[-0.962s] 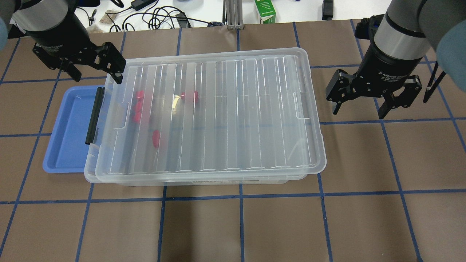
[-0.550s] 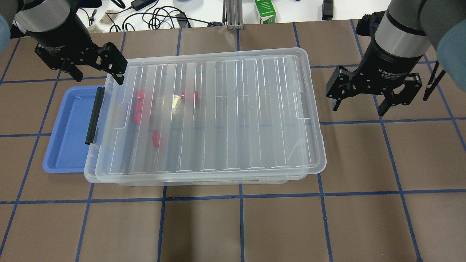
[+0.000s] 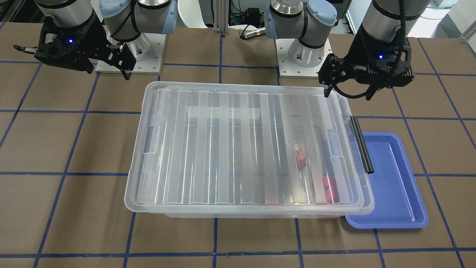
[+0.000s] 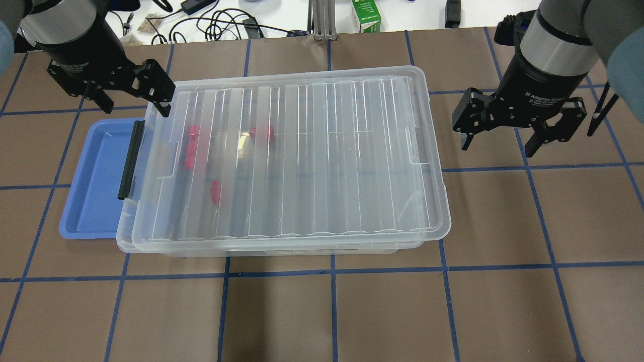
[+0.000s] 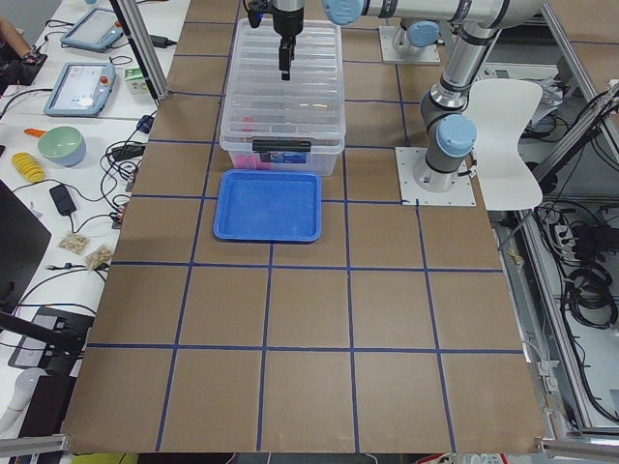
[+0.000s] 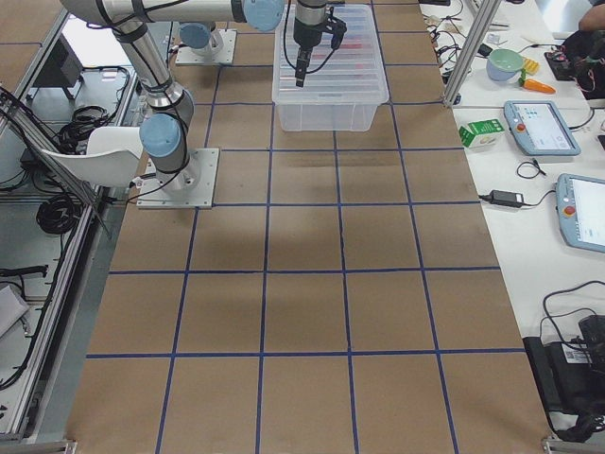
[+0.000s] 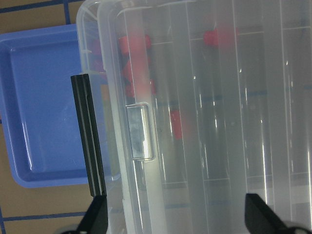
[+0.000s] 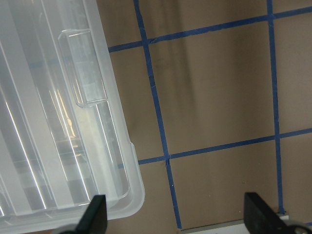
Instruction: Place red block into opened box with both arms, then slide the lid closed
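Left end effector (image 4: 135, 108) and right end effector (image 4: 498, 148) hang wide and empty beside the box (image 4: 122, 239); its lid (image 4: 327, 151) seemingly shuts in the red block (image 4: 261, 133).

Silver-grey arms (image 3: 385, 16), light-blue joint caps (image 3: 320, 10), black tools (image 4: 135, 106) (image 4: 499, 148), blue lights (image 3: 380, 57).

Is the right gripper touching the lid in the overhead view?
No, the right gripper hangs open above the brown table, clearly apart from the lid's right edge.

Overhead and front cameras face each other across the box (image 4: 176, 251).
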### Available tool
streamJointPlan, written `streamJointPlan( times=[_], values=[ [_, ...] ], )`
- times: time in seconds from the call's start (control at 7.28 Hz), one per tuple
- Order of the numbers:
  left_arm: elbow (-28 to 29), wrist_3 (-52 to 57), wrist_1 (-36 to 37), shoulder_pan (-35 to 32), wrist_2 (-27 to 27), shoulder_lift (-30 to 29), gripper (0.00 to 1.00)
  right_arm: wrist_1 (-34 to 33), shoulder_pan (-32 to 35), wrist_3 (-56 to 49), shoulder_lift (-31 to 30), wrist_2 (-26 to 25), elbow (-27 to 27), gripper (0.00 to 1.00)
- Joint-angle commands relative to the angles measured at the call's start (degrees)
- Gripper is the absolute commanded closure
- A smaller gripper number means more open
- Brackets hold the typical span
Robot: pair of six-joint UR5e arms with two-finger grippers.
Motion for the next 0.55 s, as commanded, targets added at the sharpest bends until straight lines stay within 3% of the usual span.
streamJointPlan(
  times=[0.0,0.41],
  values=[
    [0.01,0.00,0.00,0.01,0.02,0.00,0.00,-0.01,-0.09,0.00,-0.05,-0.23,0.12,0.00],
    [0.01,0.00,0.09,0.01,-0.07,0.08,0.00,-0.01,-0.09,0.00,-0.14,-0.23,0.47,0.00]
  ],
)
